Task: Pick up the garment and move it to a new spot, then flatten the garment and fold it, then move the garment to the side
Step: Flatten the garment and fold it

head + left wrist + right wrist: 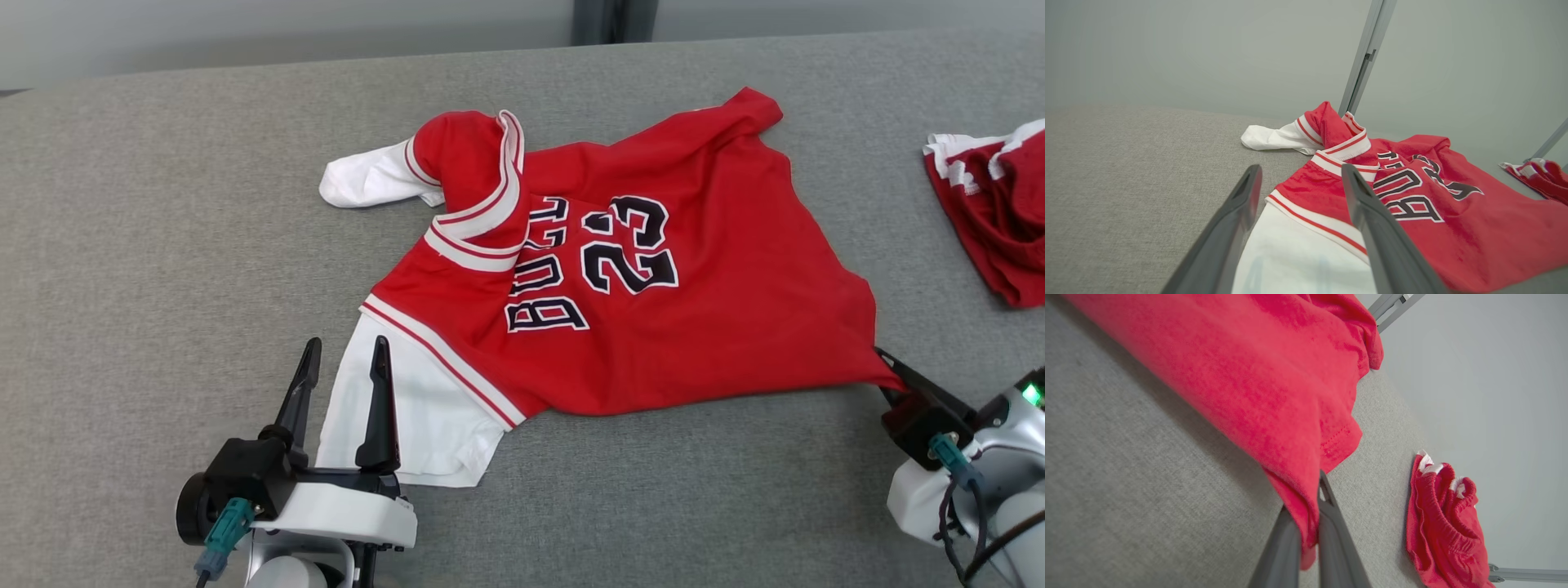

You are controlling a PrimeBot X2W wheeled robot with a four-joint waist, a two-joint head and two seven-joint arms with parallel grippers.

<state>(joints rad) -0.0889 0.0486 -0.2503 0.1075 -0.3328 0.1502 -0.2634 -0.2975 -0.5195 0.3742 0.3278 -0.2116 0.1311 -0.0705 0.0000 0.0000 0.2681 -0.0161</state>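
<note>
Long dark tapered fingers [379, 396] on the left tool [346, 345] and the right tool [888, 363], each on a black block [245, 469] over a glossy white wrist shell [343, 510], with teal plug [227, 523] and dark cable [941, 510], and small green light [1031, 394] at the right.

A worktop [163, 204] covered in grey woven fabric is observed. A crumpled pair of red shorts [1000, 208] with white trim and an elasticated waistband is noted lying on it at the far right, partly cut off in the head view. A plain pale wall [286, 33] is recorded behind the worktop, interrupted by a grey metal upright [612, 18].
</note>
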